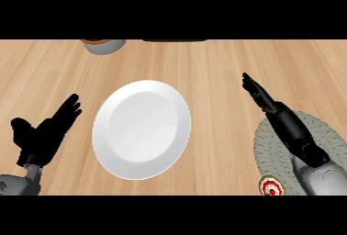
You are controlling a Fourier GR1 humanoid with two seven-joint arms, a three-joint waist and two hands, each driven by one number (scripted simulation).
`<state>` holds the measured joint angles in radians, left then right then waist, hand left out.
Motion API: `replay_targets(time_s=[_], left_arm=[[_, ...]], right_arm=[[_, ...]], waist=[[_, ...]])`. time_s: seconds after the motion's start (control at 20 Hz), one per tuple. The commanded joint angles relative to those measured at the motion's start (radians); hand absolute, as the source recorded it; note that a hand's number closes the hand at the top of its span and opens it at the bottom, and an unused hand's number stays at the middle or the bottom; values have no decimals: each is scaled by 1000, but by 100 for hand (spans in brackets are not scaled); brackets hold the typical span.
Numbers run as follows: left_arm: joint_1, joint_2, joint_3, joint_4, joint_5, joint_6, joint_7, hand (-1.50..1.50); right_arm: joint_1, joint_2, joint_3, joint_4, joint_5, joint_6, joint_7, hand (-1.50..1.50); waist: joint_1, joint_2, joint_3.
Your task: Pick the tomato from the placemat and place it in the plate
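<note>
a white plate (142,129) lies on the wooden counter (203,64), with nothing on it. to its left the left hand (42,133) rests open, fingers straight and pointing up, holding nothing. the right hand (281,117) stretches out above the grey woven placemat (271,142), fingers straight, holding nothing. at the placemat's lower edge sits a red and white round thing, partly cut off by the view. a grey cup (103,45) stands at the counter's far edge.
</note>
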<state>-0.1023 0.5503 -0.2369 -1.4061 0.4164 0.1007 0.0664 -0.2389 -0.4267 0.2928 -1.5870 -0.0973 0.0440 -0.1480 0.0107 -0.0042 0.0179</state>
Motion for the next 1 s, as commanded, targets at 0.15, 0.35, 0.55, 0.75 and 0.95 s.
replay_targets(time_s=[0.15,0.35,0.55,0.75,0.95], left_arm=[[-119,23,84,-89,-69,43,-58,0],[-143,24,86,-109,-75,63,-66,0],[-162,-6,61,-182,-87,91,-23,0],[-167,15,93,-154,-89,62,-48,0],[-165,6,87,-244,-104,88,50,0]], right_arm=[[-26,78,-7,26,-30,19,7,150],[-9,-229,0,155,362,-99,127,150],[135,65,-29,201,332,-393,94,-150],[248,193,-74,136,218,-477,-134,-150],[358,171,-107,-11,190,-475,-236,-150]], waist=[[-8,3,-17],[-48,-9,-36],[-21,1,-15],[-30,2,-16],[-23,-1,-17]])
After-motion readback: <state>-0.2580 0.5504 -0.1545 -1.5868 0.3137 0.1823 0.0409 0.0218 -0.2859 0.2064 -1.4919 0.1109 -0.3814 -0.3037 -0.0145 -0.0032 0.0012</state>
